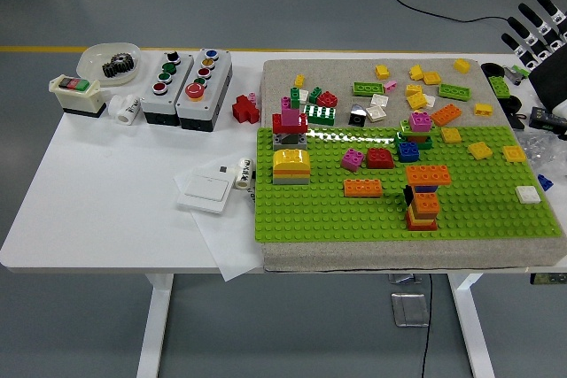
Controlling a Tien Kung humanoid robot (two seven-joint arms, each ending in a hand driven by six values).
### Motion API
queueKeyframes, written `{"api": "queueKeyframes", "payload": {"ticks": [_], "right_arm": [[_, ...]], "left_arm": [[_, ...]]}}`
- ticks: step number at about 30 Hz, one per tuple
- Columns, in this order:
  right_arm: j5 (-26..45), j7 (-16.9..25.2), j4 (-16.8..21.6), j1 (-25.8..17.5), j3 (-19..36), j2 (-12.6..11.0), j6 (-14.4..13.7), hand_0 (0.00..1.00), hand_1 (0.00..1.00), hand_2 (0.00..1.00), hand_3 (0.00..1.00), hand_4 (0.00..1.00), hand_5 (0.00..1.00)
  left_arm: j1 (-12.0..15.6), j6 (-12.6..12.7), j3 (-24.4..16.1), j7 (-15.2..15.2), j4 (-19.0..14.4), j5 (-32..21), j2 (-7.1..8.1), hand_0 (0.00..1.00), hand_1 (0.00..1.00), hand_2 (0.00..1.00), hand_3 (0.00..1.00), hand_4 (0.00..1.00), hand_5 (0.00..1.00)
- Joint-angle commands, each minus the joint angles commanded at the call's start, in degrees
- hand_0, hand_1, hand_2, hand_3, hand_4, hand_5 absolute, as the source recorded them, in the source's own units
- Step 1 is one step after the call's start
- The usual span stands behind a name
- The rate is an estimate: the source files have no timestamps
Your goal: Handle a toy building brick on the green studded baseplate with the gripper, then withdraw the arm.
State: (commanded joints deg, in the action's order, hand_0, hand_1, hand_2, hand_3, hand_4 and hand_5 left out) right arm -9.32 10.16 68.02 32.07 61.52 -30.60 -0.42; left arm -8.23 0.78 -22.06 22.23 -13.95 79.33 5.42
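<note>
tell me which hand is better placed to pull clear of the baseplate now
Right. The right hand is the only one in view, raised at the picture's right edge, fingers spread and empty, already beyond the green baseplate.

The scene is bright and evenly lit from above, with colours clean and nothing washed out. The white worktop (106, 192) reads pale without blowing out. Shadows are soft and short: the brick stack (423, 201) throws only a faint dark fringe at its base, and the control boxes (186, 86) shade the surface just beside them. A narrow streak of glare runs along the far edge of the green baseplate (399, 219). Focus is sharp across the middle; the right hand (536, 28) at the frame's edge looks slightly soft. Straight edges show no obvious bending.
</note>
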Motion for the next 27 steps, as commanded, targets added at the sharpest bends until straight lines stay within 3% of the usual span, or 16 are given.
{"api": "queueKeyframes", "payload": {"ticks": [27], "right_arm": [[-0.28, -0.16, -0.96, -1.52, 1.54, 0.69, -0.77, 0.940, 0.851, 0.868, 0.911, 0.998, 0.977]], "left_arm": [[0.00, -1.41, -1.59, -0.10, -0.48, 4.05, 0.63, 0.559, 0.636, 0.696, 0.616, 0.643, 0.742]]}}
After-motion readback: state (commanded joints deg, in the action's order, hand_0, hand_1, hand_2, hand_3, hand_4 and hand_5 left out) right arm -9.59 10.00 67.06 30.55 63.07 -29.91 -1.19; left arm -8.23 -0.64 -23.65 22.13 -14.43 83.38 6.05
